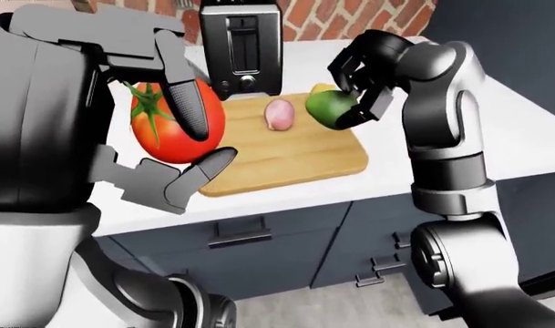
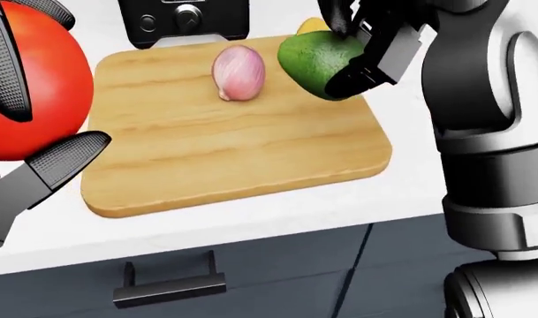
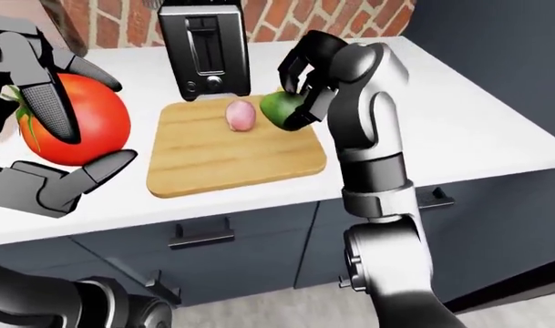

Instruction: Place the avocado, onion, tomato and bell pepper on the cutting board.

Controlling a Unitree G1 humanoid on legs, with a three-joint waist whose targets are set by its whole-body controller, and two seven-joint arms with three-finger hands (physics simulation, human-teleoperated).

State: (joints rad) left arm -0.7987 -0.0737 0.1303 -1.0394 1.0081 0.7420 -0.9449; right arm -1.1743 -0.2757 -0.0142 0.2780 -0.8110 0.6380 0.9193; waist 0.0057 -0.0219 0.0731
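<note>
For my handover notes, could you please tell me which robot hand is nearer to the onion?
Right. The right robot hand grips the avocado just right of the onion; the left robot hand holds the tomato off the board's left edge.

Left robot hand (image 3: 49, 147) raised, fingers curled closed, right robot hand (image 1: 354, 85) extended, fingers clenched

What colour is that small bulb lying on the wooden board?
Pale pink onion, clearest in the head view.

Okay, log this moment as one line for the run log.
left robot hand: holding tomato | right robot hand: holding avocado over cutting board | onion: on board | bell pepper: unclear
</note>
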